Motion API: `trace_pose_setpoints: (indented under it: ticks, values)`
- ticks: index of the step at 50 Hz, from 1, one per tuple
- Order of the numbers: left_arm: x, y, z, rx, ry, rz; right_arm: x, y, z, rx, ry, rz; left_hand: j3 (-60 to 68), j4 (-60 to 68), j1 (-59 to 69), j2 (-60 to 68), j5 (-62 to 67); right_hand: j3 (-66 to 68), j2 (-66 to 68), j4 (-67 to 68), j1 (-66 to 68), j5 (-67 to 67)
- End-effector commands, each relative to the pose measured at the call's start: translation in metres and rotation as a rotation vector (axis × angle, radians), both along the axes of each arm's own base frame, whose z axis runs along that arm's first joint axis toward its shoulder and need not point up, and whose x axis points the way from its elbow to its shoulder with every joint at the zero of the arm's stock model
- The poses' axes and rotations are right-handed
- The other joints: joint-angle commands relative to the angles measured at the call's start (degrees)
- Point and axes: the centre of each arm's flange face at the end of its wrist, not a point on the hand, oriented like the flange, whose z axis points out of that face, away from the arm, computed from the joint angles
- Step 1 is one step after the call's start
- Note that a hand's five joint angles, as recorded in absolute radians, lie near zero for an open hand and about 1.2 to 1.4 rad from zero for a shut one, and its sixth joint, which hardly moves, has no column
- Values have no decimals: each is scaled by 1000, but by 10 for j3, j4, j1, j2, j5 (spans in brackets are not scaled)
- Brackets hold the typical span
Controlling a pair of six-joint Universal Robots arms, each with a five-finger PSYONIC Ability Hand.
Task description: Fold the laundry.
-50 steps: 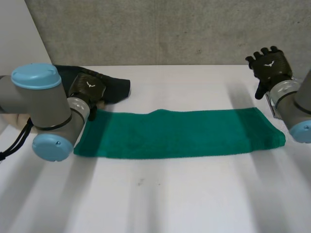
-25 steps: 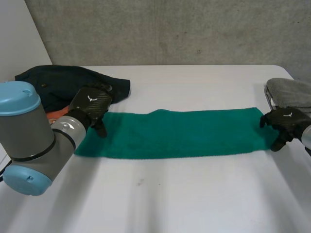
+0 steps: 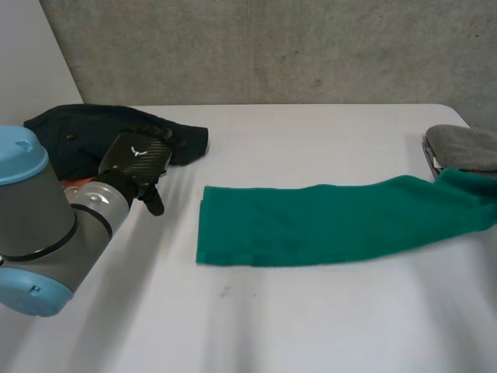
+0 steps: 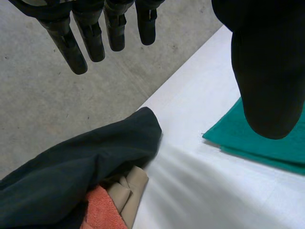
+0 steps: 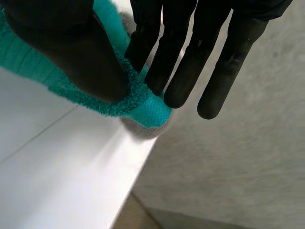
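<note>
Showing one green towel (image 3: 326, 221) lying lengthwise on the white bench (image 3: 311, 326), with its right end reaching one grey cloth (image 3: 466, 146) at the bench edge. Pinching that end between thumb and straight fingers: the right hand (image 5: 181, 43). Hovering with fingers straight and spread, gripping nothing, apart from the towel's left end: the left hand (image 3: 138, 159). Lying beside it: one dark garment (image 3: 85, 134), partly covering one orange cloth (image 4: 97, 210) and one beige cloth (image 4: 128, 191).
</note>
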Motion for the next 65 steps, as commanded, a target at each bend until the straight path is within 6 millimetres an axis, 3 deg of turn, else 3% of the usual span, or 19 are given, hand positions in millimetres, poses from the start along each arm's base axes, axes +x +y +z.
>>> trace_pose_setpoints:
  ticks: [1, 6, 10, 13, 20, 23, 24, 26, 29, 30, 33, 35, 39, 45, 47, 48, 51, 58, 65]
  values:
    - [4, 6, 5, -8, 4, 8, 106, 22, 31, -187, 29, 316, -18, -13, -4, -17, -24, 121, 127, 114, 158, 137]
    - [6, 11, 8, -14, 6, 8, 216, 87, 38, -332, 6, 726, -18, -13, -4, -17, -24, 121, 127, 114, 158, 137]
    - [7, 14, 9, -15, 7, 8, 278, 143, 29, -382, -16, 979, -18, -13, -4, -17, -24, 121, 127, 114, 158, 137]
    - [9, 14, 7, -11, 5, 12, 314, 180, -7, -313, -21, 1134, -18, -13, -4, -17, -24, 121, 127, 114, 158, 137]
    - [12, 14, 2, 3, 3, 19, 350, 227, -62, -212, 39, 1290, -20, -14, -6, -18, -26, 121, 127, 114, 158, 137]
    - [12, 14, 1, 2, 9, 19, 349, 228, -65, -199, 61, 1281, -20, -14, -6, -18, -26, -22, -16, -29, 15, -6]
    - [12, 14, 0, 5, 9, 20, 347, 227, -63, -182, 58, 1254, -20, -14, -6, -18, -26, -375, -369, -381, -338, -358]
    - [12, 14, 0, 2, 10, 20, 343, 225, -60, -150, 34, 1197, -21, -16, -8, -20, -28, -579, -573, -586, -542, -563]
    - [11, 14, 1, -2, 10, 16, 334, 216, -40, -111, -75, 1083, -21, -16, -8, -20, -28, -579, -573, -586, -542, -563]
    - [11, 14, 2, -5, 12, 15, 321, 203, -16, -104, -178, 999, -22, -17, -8, -21, -28, -579, -573, -586, -542, -563]
    - [10, 13, 4, -10, 15, 14, 292, 181, 14, -57, -368, 867, -22, -17, -8, -21, -28, -579, -573, -586, -542, -563]
    - [10, 13, 6, -17, 17, 13, 274, 172, 18, 16, -479, 785, -22, -17, -8, -21, -28, -579, -573, -586, -542, -563]
    - [7, 15, 5, -17, 17, 3, 242, 156, 0, 158, -564, 627, -22, -17, -8, -21, -28, -579, -573, -586, -542, -563]
    - [6, 15, 4, -12, 17, 0, 183, 132, -43, 254, -399, 451, -22, -17, -8, -21, -28, -579, -573, -586, -542, -563]
    - [5, 16, 2, -7, 18, -3, 176, 128, -56, 273, -347, 427, -22, -17, -8, -21, -28, -435, -429, -441, -398, -419]
    - [5, 16, 3, -8, 18, -4, 173, 125, -62, 278, -322, 423, -22, -17, -8, -21, -28, -242, -236, -249, -205, -226]
    - [0, 20, 3, -7, 20, -21, 168, 118, -65, 272, -299, 413, -22, -17, -8, -21, -28, 85, 91, 79, 122, 101]
    - [-2, 24, 6, -14, 22, -30, 173, 97, -43, 128, -265, 379, -22, -17, -8, -21, -28, 121, 127, 114, 158, 137]
    - [0, 23, 13, -36, 31, -21, 251, 137, 20, -166, -311, 680, -22, -17, -8, -21, -28, 121, 127, 114, 158, 137]
